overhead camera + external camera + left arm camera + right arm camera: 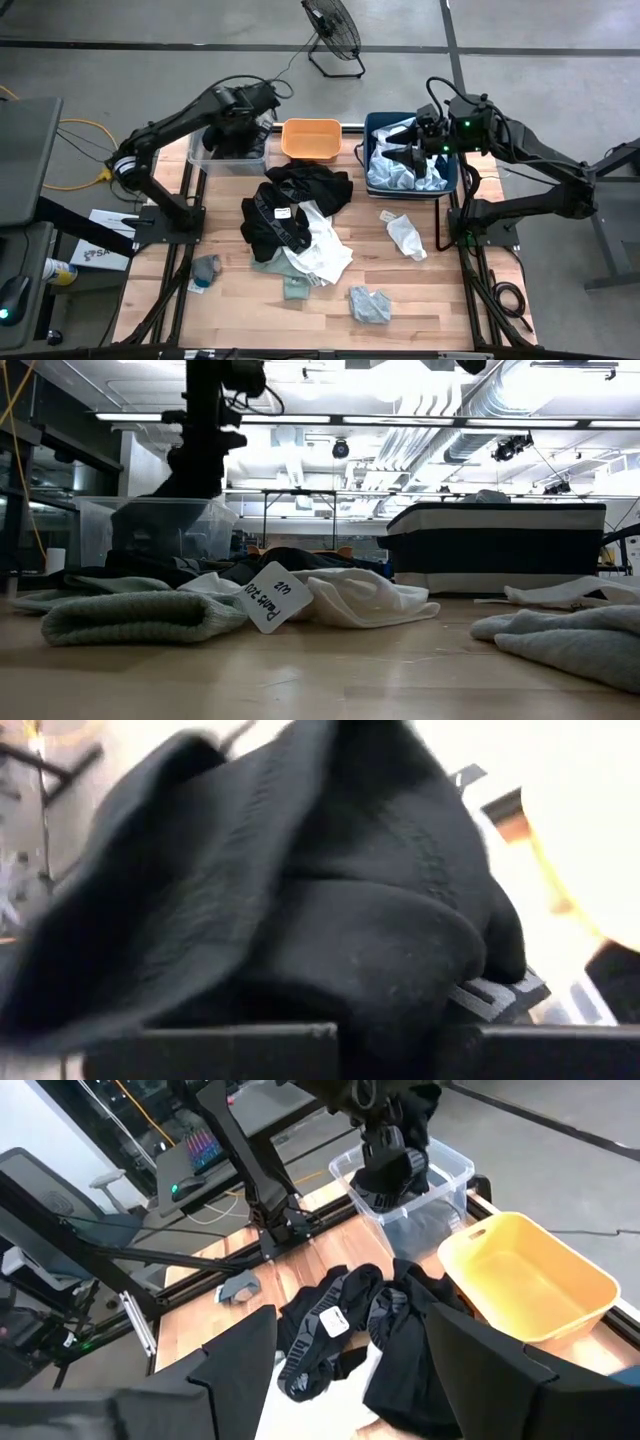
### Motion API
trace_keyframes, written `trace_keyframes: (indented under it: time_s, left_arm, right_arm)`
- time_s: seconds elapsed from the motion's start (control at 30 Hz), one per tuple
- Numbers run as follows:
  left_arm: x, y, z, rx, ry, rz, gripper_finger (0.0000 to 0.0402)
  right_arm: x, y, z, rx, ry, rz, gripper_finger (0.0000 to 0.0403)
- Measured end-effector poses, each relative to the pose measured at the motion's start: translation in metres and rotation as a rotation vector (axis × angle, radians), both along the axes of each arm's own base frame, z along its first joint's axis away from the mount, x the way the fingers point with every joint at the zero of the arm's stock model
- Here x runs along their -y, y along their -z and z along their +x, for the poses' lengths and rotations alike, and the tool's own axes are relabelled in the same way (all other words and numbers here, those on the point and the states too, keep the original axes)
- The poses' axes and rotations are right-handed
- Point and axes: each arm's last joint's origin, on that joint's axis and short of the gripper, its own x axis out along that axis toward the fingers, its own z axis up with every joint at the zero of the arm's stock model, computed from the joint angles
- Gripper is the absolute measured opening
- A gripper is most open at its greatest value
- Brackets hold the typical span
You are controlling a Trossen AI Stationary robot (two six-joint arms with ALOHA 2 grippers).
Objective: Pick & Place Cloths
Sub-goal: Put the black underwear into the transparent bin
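Left gripper (243, 128) clamped on black cloth (330, 910) over clear bin (200, 155), right gripper (408, 152) jaws apart above navy bin (452, 180).

A white paper tag (270, 597) is lying tilted on the heap of cloths (300, 585) on the worktop (320, 680) — handwriting is showing on it, reading roughly "Pants 201" with "W12" beside it, though the letters are not certain. Another tag (283, 212) is showing from above on the black garment, too small to read there.
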Motion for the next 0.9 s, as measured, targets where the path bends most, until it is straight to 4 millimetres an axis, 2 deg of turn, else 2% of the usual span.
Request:
trace_keyframes:
  time_s: [0.17, 0.37, 0.53, 0.9]
  left_arm:
    - [-0.001, 0.017, 0.002, -0.069, -0.06, -0.095, 0.0003]
    - [0.0, 0.037, 0.003, -0.045, -0.105, -0.165, 0.0003]
    - [-0.005, 0.059, -0.006, -0.046, -0.152, -0.247, 0.0003]
    - [-0.029, 0.099, -0.025, 0.103, -0.259, -0.359, 0.0003]
  right_arm:
    - [0.0, 0.003, -0.001, -0.026, 0.0, 0.009, 0.0249]
    - [0.0, 0.003, -0.001, -0.027, 0.0, 0.008, 0.0249]
    - [0.0, 0.003, -0.001, -0.027, -0.002, 0.004, 0.0249]
    - [0.0, 0.003, -0.001, -0.027, -0.003, 0.004, 0.0249]
